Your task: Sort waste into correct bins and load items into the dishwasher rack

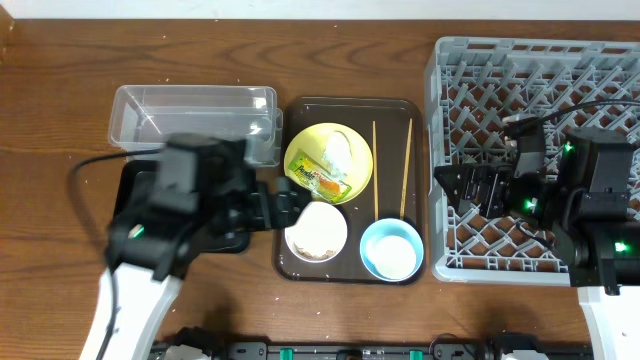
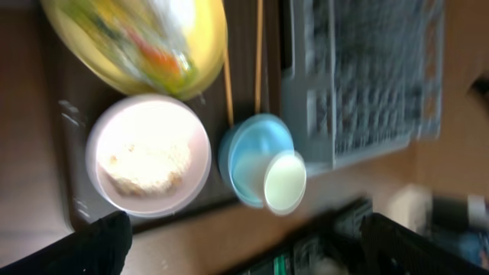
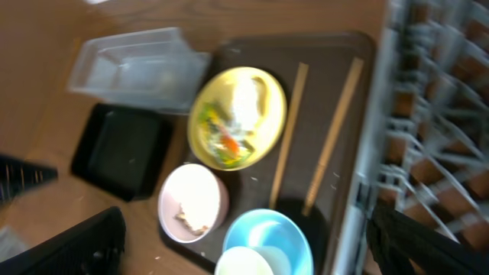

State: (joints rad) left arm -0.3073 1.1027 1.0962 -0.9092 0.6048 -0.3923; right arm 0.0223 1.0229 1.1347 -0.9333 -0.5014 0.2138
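Motion blur smears the snack wrapper beyond reading.

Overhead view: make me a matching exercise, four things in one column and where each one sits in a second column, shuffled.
Things
1. snack wrapper
2. rice scraps
3. chopsticks
4. light blue bowl

Places
a. in the white bowl
b. on the brown tray, at its near corner beside the rack
c. on the yellow plate
d. lying flat on the brown tray, between plate and rack

Pairs: 1-c, 2-a, 3-d, 4-b
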